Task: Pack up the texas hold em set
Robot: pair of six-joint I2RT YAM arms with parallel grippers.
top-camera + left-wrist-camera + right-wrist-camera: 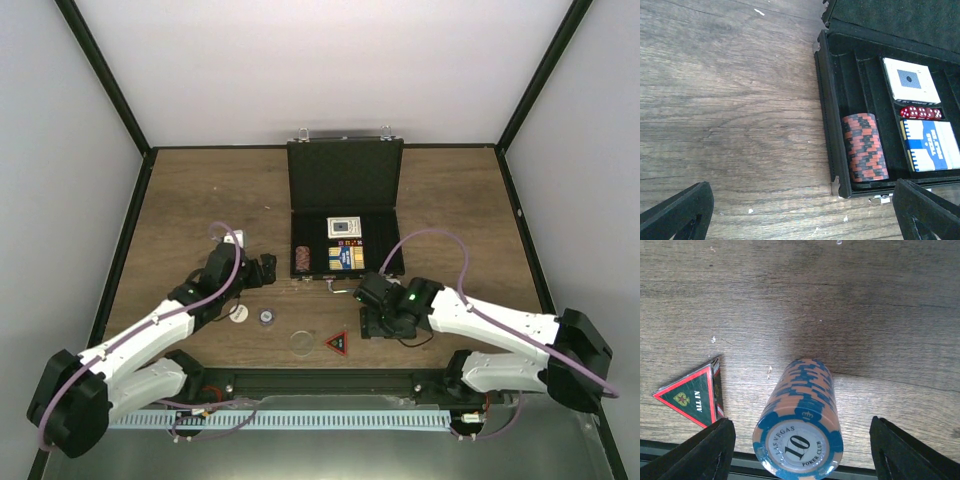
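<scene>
The black case (345, 175) lies open at the back centre, holding a red-black chip stack (865, 147), two card decks (910, 80) (932, 145) and red dice (921, 113). My left gripper (800, 220) hovers open over bare wood by the case's near left corner (840, 187), with nothing between its fingers (675, 210). A roll of blue-and-orange "10" chips (800, 410) stands upright on the table. My right gripper (801, 424) straddles it, and there is a gap between each finger (705, 450) and the roll. The red-black triangle (692, 400) lies just left of it.
A white button (237, 313), a purple-grey button (267, 316) and a pale round disc (301, 342) lie on the wood between the arms, near the triangle (337, 343). The table's near edge (865, 474) runs just below the chip roll. The case's raised lid stands at the back.
</scene>
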